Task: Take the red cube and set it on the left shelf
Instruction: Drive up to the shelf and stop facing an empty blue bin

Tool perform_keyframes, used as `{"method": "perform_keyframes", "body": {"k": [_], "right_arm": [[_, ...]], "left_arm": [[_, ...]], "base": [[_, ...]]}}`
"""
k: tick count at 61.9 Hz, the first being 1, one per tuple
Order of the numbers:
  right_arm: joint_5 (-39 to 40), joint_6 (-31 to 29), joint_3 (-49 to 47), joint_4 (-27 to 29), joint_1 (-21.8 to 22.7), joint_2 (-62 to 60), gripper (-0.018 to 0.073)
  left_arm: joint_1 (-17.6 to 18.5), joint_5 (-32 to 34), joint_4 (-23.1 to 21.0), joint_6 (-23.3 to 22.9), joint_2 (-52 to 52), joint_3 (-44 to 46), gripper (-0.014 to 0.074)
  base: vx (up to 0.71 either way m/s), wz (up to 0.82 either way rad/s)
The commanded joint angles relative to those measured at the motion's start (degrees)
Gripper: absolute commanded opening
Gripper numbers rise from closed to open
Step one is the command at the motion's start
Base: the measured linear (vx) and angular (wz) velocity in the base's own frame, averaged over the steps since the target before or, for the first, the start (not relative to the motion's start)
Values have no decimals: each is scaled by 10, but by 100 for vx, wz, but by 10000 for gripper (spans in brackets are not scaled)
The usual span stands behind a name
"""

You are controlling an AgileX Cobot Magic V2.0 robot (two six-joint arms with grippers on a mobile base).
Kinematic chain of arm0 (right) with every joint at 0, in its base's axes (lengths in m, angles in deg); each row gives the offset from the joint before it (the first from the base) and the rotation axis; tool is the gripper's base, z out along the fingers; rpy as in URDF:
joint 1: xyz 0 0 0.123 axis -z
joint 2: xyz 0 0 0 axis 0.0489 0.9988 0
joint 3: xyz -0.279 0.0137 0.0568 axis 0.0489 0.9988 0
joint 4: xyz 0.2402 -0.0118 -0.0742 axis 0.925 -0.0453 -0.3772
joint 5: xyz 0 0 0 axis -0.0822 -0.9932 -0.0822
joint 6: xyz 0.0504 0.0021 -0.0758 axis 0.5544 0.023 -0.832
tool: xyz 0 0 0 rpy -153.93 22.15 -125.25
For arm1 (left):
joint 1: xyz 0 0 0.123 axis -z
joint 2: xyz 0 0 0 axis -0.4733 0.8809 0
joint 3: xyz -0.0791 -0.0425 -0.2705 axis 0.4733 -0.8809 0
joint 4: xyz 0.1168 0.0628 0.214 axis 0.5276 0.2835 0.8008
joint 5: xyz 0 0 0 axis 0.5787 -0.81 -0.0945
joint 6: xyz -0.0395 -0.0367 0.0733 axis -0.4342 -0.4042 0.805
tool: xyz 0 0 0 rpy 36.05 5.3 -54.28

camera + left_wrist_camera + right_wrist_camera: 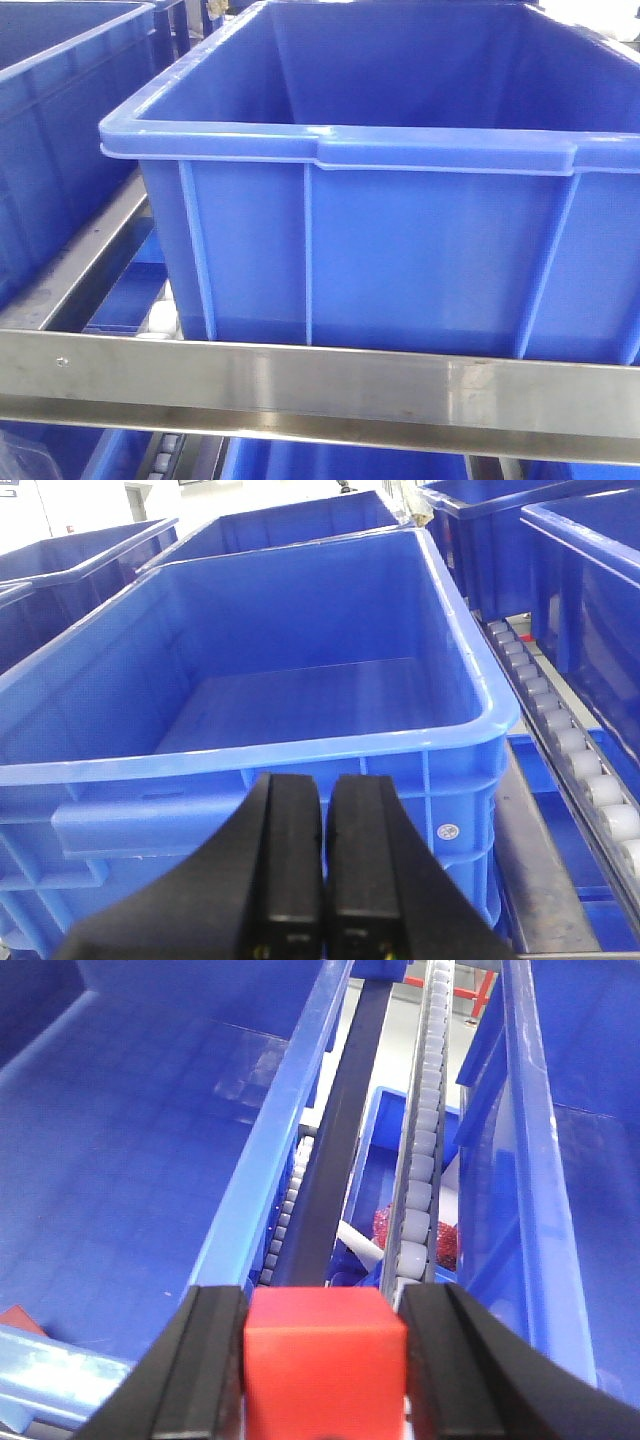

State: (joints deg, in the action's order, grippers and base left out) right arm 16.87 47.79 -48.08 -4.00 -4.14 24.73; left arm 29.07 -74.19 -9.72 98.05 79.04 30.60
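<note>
In the right wrist view the red cube (pixel 325 1360) sits squarely between the two black fingers of my right gripper (pixel 323 1305), which is shut on it. The cube hangs above a gap between two blue bins, over the roller rail (pixel 420 1160) of the left shelf. The shelf's flat steel front bar (pixel 300 380) with a rivet crosses the front view. My left gripper (pixel 326 785) is shut with nothing in it, its fingers pressed together just before the rim of a large blue bin (pixel 300 680). Neither gripper shows in the front view.
A big blue bin (pixel 400 250) stands on the shelf behind the bar, with another bin (pixel 60 120) at the left. A roller rail (pixel 590 770) runs along the right of the left wrist view. Red mesh items (pixel 445 1245) and a white tube (pixel 360 1240) lie in a lower bin.
</note>
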Motion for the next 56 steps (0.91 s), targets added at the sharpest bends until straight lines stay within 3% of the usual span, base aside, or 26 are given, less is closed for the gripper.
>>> {"method": "perform_keyframes", "body": {"k": [1, 56], "right_arm": [[52, 0, -17, 0, 3, 3, 58], [52, 0, -17, 0, 3, 3, 58]], "left_arm": [[4, 52, -3, 0, 0, -13, 106], [4, 52, -3, 0, 0, -13, 106]], "base": [[0, 0], [0, 2]]}}
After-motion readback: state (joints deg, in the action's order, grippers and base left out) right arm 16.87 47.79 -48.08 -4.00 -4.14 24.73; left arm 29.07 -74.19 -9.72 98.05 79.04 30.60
